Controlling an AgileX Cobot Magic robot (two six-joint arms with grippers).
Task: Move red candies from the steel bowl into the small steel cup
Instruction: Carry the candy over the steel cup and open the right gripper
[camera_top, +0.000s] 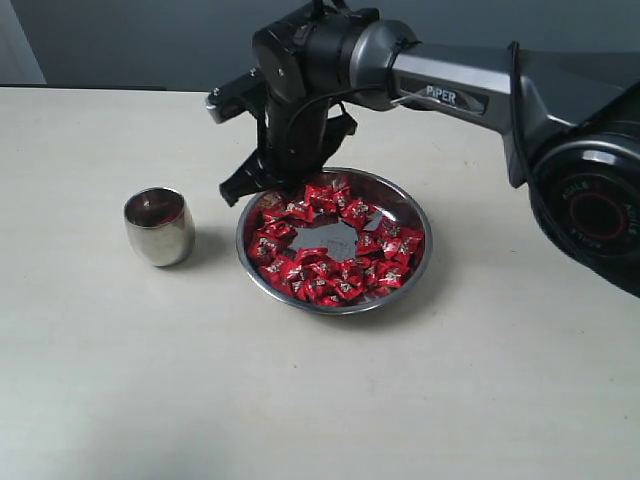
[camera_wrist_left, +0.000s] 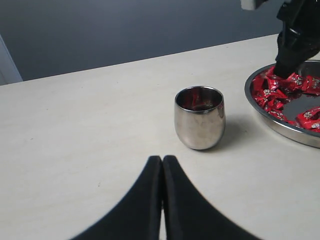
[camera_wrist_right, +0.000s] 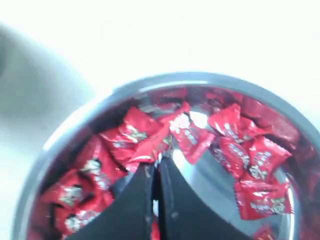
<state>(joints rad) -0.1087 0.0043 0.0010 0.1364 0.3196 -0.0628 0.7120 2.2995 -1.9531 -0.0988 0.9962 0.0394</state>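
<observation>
The steel bowl (camera_top: 335, 308) sits mid-table, with many red candies (camera_top: 340, 275) in a ring around its bare shiny centre. My right gripper (camera_top: 296, 192) is above the bowl's far left side. In the right wrist view its jaws (camera_wrist_right: 158, 161) are pressed together, with the edge of a red candy (camera_wrist_right: 150, 147) pinched at the tips. The small steel cup (camera_top: 158, 227) stands upright left of the bowl. Its inside shows dark reddish reflections, and I cannot tell if it holds anything. My left gripper (camera_wrist_left: 162, 159) is shut and empty, raised over the table just short of the cup (camera_wrist_left: 200, 117).
The right arm (camera_top: 470, 95) stretches in from the right, above the table behind the bowl. The left wrist view shows the bowl's rim (camera_wrist_left: 280, 127) to one side of the cup. Bare tabletop (camera_top: 300, 400) lies in front of the cup and bowl.
</observation>
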